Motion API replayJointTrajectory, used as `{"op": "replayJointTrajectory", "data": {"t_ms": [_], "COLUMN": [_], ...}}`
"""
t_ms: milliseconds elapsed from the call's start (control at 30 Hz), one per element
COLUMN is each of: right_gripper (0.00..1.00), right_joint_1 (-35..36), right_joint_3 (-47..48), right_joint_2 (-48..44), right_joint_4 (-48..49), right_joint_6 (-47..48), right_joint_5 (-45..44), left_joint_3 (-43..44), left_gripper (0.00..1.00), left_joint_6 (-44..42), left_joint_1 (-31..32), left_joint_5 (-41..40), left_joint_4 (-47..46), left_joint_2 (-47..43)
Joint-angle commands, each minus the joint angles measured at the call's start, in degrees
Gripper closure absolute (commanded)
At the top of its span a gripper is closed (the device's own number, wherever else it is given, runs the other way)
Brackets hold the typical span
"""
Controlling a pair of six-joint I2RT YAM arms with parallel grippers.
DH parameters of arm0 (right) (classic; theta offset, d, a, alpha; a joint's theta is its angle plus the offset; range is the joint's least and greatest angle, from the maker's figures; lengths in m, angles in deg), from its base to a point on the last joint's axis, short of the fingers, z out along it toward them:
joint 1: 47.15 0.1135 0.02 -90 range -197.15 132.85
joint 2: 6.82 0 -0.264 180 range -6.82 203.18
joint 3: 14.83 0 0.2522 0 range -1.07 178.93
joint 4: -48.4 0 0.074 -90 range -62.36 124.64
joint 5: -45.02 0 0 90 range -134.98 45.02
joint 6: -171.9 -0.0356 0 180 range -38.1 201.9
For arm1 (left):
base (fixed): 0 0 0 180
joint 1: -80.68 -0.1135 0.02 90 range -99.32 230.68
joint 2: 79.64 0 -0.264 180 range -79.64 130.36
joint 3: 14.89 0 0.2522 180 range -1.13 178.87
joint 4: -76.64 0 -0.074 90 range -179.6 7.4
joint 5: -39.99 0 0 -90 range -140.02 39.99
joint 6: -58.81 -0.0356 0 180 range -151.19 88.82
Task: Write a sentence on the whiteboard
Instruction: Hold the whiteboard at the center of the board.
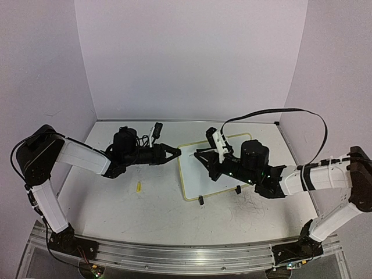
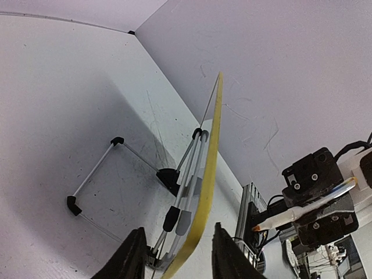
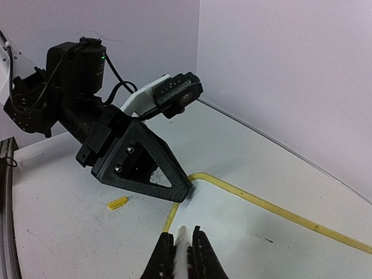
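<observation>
The whiteboard (image 1: 195, 183) lies in the middle of the table, its yellow-green rim showing in the right wrist view (image 3: 244, 232). No written words show on its bare surface. My left gripper (image 1: 174, 153) is open, its jaws straddling the board's far-left corner; the rim (image 2: 212, 151) runs between the fingers (image 2: 131, 256) with a gap on each side. My right gripper (image 1: 199, 156) is shut on a white marker (image 3: 183, 235) and hovers over the board's left part, close to the left gripper (image 3: 145, 165). The marker's orange tip (image 2: 256, 228) points towards the board.
A small yellow marker cap (image 1: 139, 186) lies on the table left of the board, also in the right wrist view (image 3: 117, 202). Two black clip feet (image 1: 200, 200) sit at the board's near edge. A wire stand (image 2: 93, 174) shows under the board. White walls enclose the table.
</observation>
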Motion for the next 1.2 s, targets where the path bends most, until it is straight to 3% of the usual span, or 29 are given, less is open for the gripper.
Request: {"op": "replayJointTrajectory", "data": {"t_ms": [0,567,1167], "right_gripper": [1.00,1.00,1.00], "right_joint_1": [1.33,3.20,3.32], "right_joint_3": [5.15,6.54,8.89], "right_joint_2": [2.84,6.78,10.59], "right_joint_4": [1.30,3.43,5.97], "right_joint_6": [1.61,4.10,3.34], "right_joint_5": [-3.91,-9.38,-12.02], "left_joint_3": [2.20,2.53,1.12], "left_gripper": [0.64,0.89,0.97], "left_joint_6": [-1.61,-4.84,-6.92], "left_joint_1": [-0.74,-0.81,-0.80], "left_joint_5": [1.33,3.17,3.56], "left_joint_4": [-3.92,-5.45,-5.54], "left_joint_2": [0.36,2.13,1.88]}}
